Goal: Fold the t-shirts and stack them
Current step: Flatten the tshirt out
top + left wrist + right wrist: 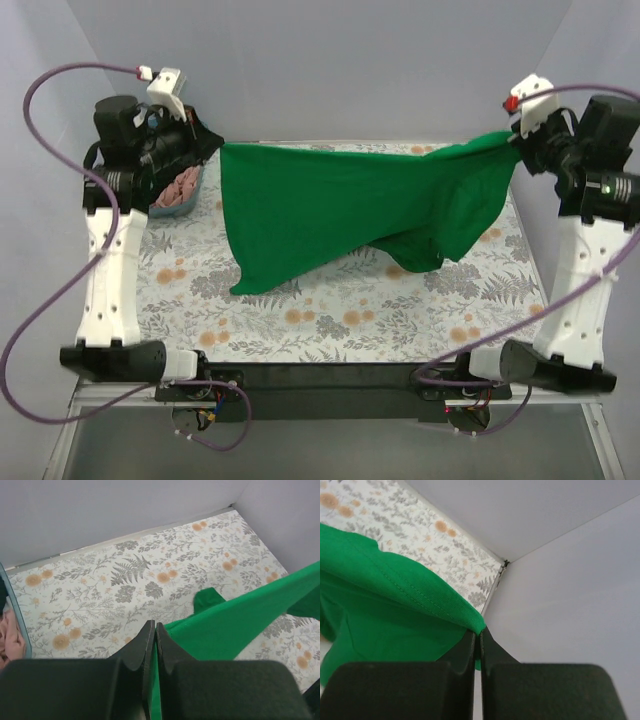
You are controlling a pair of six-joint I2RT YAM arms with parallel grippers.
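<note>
Top view: from high at the near side, looking down and forward over the whole floral tablecloth [330, 320]. Wrist views: close above each hand, left hand [152, 626] facing the back wall [100, 510], right hand [476, 633] facing a wall corner [506, 562] in the upper right of the frame. Shared by all three: green t-shirt [320, 210].

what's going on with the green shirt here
Both arms are holding one green t-shirt stretched out between them above the floral tablecloth. The left fingers are shut on one edge of it and the right fingers are shut on the opposite end, so the fabric hangs as a sagging sheet. It is not yet folded. A pale blue tub at the far left holds some pink fabric.
</note>
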